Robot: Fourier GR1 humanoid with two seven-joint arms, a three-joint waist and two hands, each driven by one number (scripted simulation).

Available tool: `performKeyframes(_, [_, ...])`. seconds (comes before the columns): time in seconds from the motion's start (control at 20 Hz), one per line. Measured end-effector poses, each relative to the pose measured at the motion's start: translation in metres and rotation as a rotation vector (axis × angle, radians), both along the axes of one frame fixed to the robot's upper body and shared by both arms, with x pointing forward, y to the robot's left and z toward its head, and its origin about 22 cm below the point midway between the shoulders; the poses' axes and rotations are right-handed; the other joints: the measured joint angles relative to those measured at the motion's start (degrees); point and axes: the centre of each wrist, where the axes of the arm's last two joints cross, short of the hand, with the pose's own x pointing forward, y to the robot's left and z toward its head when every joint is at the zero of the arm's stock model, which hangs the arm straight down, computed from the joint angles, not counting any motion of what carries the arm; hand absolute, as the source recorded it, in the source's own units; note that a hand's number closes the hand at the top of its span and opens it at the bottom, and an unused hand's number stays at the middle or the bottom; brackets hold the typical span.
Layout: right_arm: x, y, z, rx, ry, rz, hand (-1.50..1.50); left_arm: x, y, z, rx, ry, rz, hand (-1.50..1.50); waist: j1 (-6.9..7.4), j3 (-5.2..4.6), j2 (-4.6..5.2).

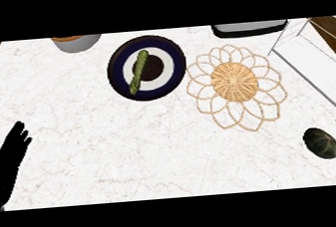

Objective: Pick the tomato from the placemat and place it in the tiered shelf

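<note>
The woven placemat [234, 84], a tan disc with looped petals, lies right of centre with nothing on it. No tomato shows anywhere in the head view. The white tiered shelf [311, 59] stands at the right edge, its frame running down to the counter. My left hand [8, 158] rests at the lower left, fingers straight and pointing up, holding nothing. My right hand is out of the view.
A dark blue and white plate [163, 61] with a green cucumber [137, 72] sits left of the placemat. A dark green oval object [321, 142] lies at the lower right. A bowl [76, 42] and a dark appliance [249, 28] stand at the far edge.
</note>
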Motion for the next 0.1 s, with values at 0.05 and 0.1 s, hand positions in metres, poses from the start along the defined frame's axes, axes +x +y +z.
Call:
performKeyframes(0.05, [-0.0087, 0.0011, 0.0000, -0.010, -0.004, 0.003, -1.50, -0.0018, 0.0013, -0.0017, -0.001, 0.003, 0.007, 0.00, -0.37, -0.02, -0.15])
performKeyframes(0.1, [-0.0166, 0.0028, -0.0003, -0.021, -0.007, 0.007, -1.50, -0.0006, 0.0016, -0.0004, 0.001, 0.003, 0.014, 0.00, -0.72, -0.03, -0.28])
